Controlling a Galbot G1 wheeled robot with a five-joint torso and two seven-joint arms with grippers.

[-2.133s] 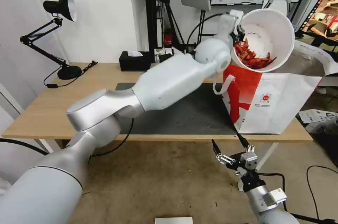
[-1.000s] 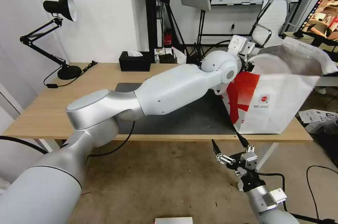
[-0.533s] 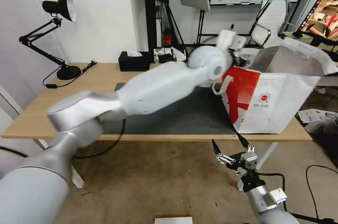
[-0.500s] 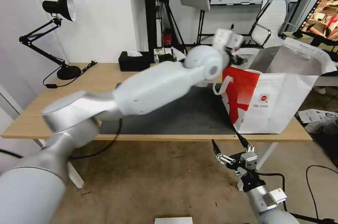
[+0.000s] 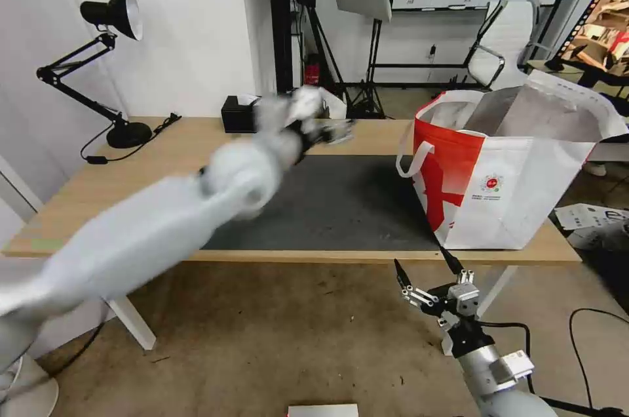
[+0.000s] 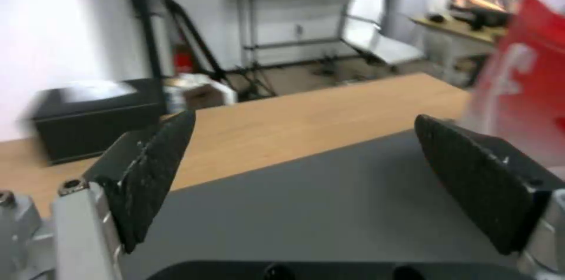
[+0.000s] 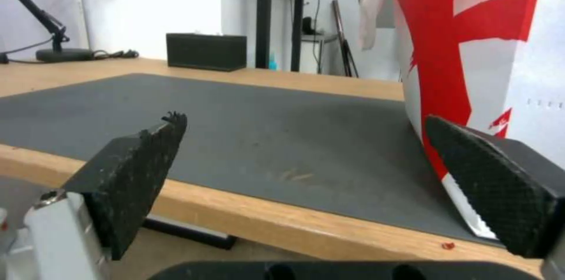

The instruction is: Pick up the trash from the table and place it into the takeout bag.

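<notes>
The left arm is stretched diagonally across the table (image 5: 164,141), its wrist raised above the far edge of the dark grey mat (image 5: 341,200). The left gripper (image 5: 331,132) is blurred in the head view; in the left wrist view the left gripper (image 6: 300,169) is seen with its black pads spread wide and nothing between them, the mat and bare wood lying beneath and the black tissue box (image 6: 94,116) at the table's back edge.

The takeout bag (image 5: 511,187) is stood upright at the right end of the mat, mouth open, foil lining exposed — a white strap handle (image 5: 411,161) is hung down its red side.

The right arm is held low, below the table's front edge, with the right gripper (image 5: 429,276) pointed upward — its fingers are parted wide and empty, the bag's red-and-white side (image 7: 471,50) seen close beside one pad.
</notes>
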